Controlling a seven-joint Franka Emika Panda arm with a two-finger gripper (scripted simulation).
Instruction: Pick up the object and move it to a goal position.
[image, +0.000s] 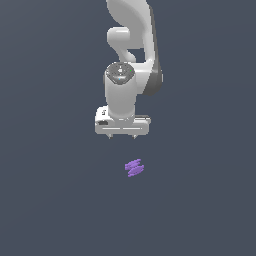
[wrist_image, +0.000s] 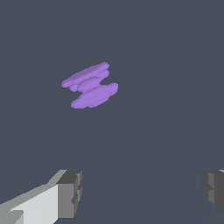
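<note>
In the exterior view the white Panda arm (image: 131, 45) comes down from twelve o'clock and ends near the middle of the frame in the gripper (image: 123, 136), which points straight down at the flat dark grey-blue surface (image: 45, 200). Its two short fingertips (image: 110, 136) show as small nubs under the broad white hand, set well apart from each other, with nothing between them. The purple object (image: 134, 168) lies on the surface at about five o'clock from the gripper, near it but clear of it, a little toward the exterior view's right. It reads as a few short parallel bars lying slanted. In the wrist view one grey finger pad (wrist_image: 70, 194) stands at about seven o'clock and the other at about four o'clock, a wide span of bare surface (wrist_image: 175, 65) between them, so the jaws are spread wide and hold nothing. The object (wrist_image: 90, 85) sits at about eleven o'clock from the centre of that view, two longer ridged bars joined by a shorter middle piece, well apart from both pads.
</note>
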